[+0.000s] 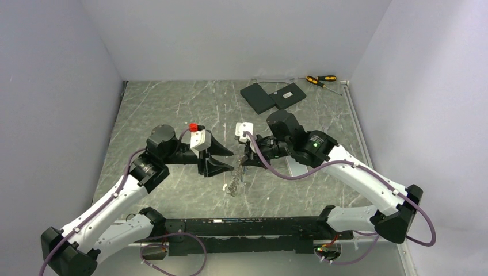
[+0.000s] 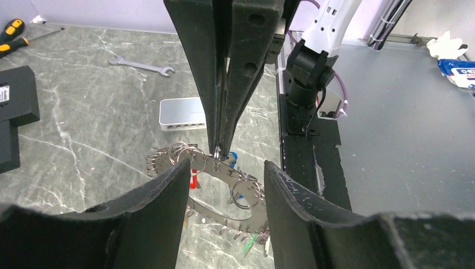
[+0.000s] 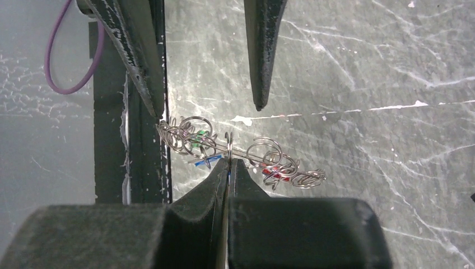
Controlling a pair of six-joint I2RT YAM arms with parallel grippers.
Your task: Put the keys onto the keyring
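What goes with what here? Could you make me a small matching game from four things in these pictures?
1 left gripper
2 right gripper
3 screwdrivers
4 wrench

A far right corner of the table
B open
C lying flat near the white box
D shut on the keyring

Pairs: 1-B, 2-D, 3-A, 4-C

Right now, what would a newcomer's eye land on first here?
The right fingers, pinched shut on the keyring at the centre of the table, with coloured keys bunched along it. The left fingers stand open, facing it. Two screwdrivers lie at the far edge.
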